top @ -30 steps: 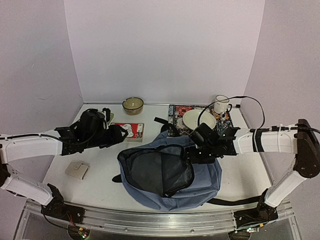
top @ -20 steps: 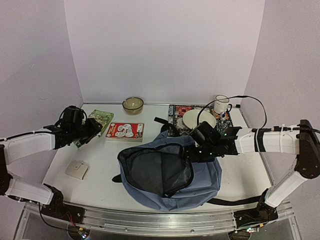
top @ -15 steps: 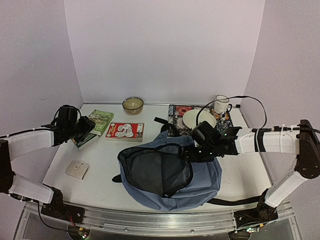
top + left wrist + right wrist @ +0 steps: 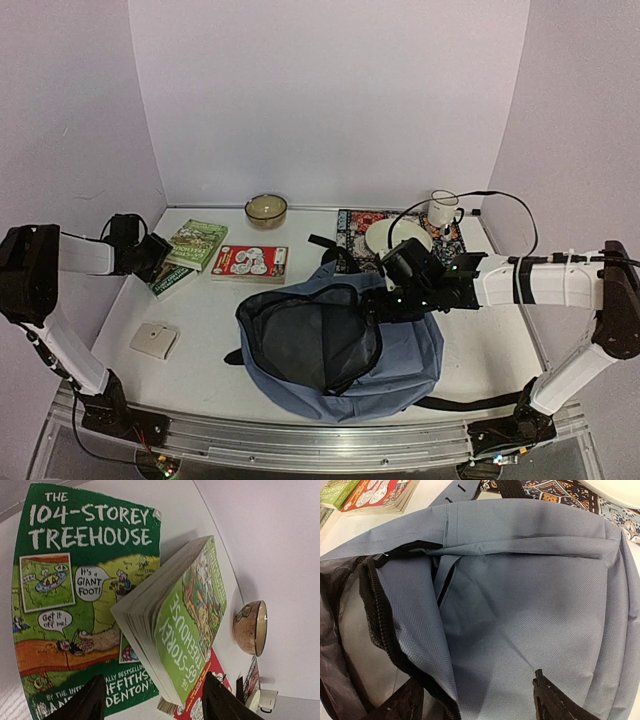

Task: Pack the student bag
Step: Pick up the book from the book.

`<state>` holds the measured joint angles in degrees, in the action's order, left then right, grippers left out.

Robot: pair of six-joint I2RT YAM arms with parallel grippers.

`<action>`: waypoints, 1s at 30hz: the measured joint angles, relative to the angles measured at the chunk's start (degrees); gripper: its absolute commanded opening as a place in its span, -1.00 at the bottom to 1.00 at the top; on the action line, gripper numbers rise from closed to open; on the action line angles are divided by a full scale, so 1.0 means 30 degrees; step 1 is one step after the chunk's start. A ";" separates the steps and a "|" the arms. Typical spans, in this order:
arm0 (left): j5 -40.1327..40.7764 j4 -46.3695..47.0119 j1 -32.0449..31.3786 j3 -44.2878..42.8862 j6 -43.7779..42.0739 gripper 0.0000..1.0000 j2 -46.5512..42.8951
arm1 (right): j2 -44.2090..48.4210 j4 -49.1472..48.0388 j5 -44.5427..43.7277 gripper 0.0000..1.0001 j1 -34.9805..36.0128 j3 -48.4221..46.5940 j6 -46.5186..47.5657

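Note:
The student bag (image 4: 340, 345) is a blue-grey backpack lying mid-table, its main mouth agape toward the left and showing dark lining (image 4: 340, 645). My right gripper (image 4: 388, 298) hovers at its upper right rim. In the right wrist view, that gripper (image 4: 477, 702) is open, its fingers straddling a fold of fabric (image 4: 520, 630) beside the black zipper edge (image 4: 380, 625). My left gripper (image 4: 153, 257) is at the far left by two green books. In the left wrist view it (image 4: 156, 702) is open around the near corner of a tilted green book (image 4: 190, 625), which rests on a flat one (image 4: 65, 605).
A red book (image 4: 250, 262) lies right of the green ones. A brown bowl (image 4: 266, 210) stands at the back. A plate (image 4: 397, 238) and a mug (image 4: 443, 208) sit on a patterned mat (image 4: 358, 222). A small white square pad (image 4: 155, 340) lies front left.
My left arm has swung left from over the red book, uncovering the green books. The right gripper has shifted slightly at the bag's rim.

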<state>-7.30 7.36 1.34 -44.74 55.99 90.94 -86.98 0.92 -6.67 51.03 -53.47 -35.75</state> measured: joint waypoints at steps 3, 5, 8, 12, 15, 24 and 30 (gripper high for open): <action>-0.0304 0.0522 0.0576 -0.0419 0.0004 0.34 0.0761 | -0.0007 -0.0050 0.0033 0.51 0.0000 0.0000 0.0000; -0.0599 0.0916 0.0824 -0.0694 0.0051 0.34 0.1412 | -0.0007 -0.0055 0.0082 0.51 0.0000 0.0000 0.0000; -0.1171 0.1717 0.1044 -0.0973 0.0375 0.34 0.2592 | -0.0007 -0.0085 0.0143 0.50 0.0000 0.0000 0.0000; -0.1844 0.2868 0.1209 -0.1086 0.0713 0.34 0.3664 | -0.0007 -0.0119 0.0196 0.51 0.0000 0.0000 0.0000; -0.2308 0.3960 0.1391 -0.1347 0.1018 0.35 0.4368 | -0.0007 -0.0146 0.0240 0.51 0.0000 0.0000 -0.0007; -0.3435 0.6495 0.1739 -0.2207 0.1825 -0.08 0.6355 | -0.0007 -0.0178 0.0356 0.50 0.0000 0.0015 -0.0029; -0.3603 0.7038 0.1799 -0.2240 0.1906 -0.70 0.6883 | -0.0007 -0.0186 0.0375 0.50 0.0000 0.0015 -0.0037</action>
<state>-18.11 28.47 6.74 -51.46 61.71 111.59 -87.00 0.36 -5.54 51.03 -53.43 -35.86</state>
